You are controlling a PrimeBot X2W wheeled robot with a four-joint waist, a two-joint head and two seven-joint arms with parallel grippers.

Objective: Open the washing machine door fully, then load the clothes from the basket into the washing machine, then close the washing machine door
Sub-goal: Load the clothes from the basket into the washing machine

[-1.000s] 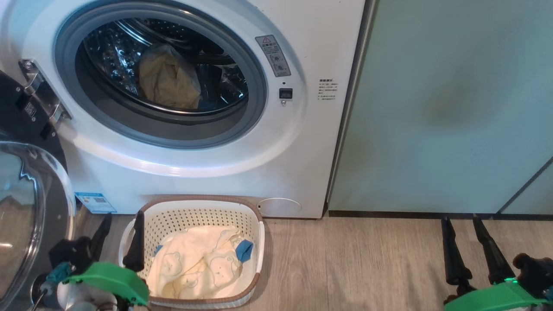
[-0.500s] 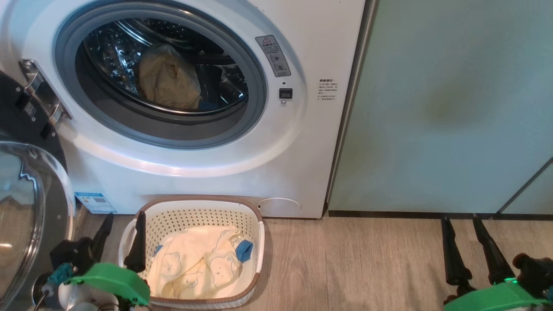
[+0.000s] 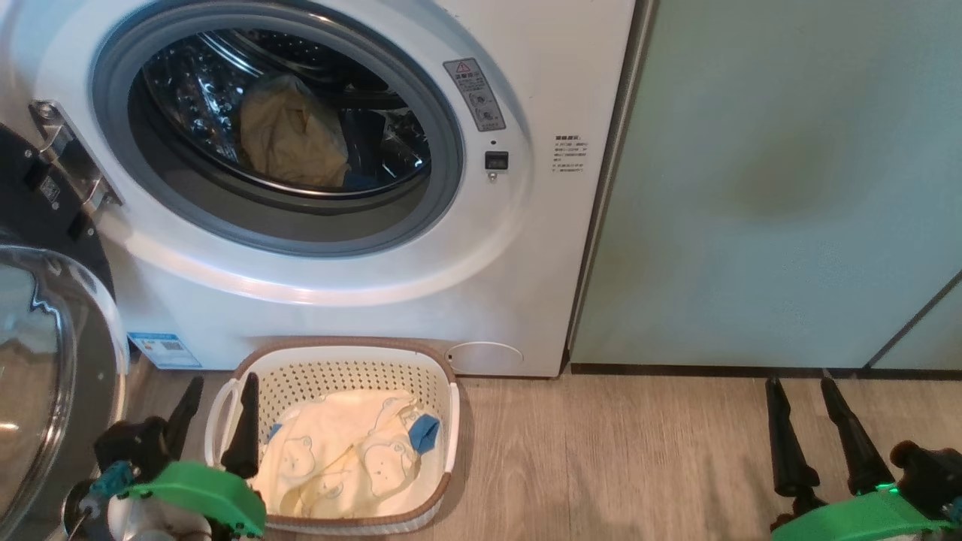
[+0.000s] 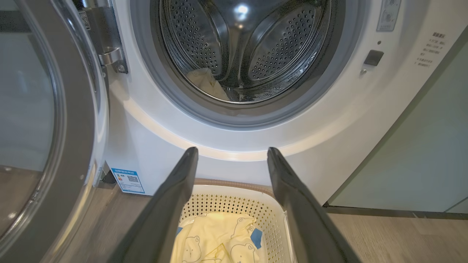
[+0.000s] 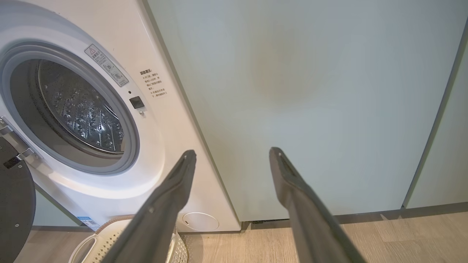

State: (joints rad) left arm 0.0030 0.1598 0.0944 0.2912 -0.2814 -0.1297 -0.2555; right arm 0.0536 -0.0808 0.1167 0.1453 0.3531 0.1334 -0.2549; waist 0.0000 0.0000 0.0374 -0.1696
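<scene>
clothes lie loose in the basket on the floor, right at the foot of the washing machine. soft, light, floppy: will drape and trail, nothing fragile. I'd pinch a bunched fold mid-pile, deep, so the blue piece comes along. left gripper hovers low at the basket's left edge, fingers spread wide, empty, pointing forward over the pile. right gripper sits low over bare floor well to the right, fingers apart too, holding nothing, facing the green cabinet. washing machine door stands swung wide at left. further back, one yellowish garment sits in the drum
</scene>
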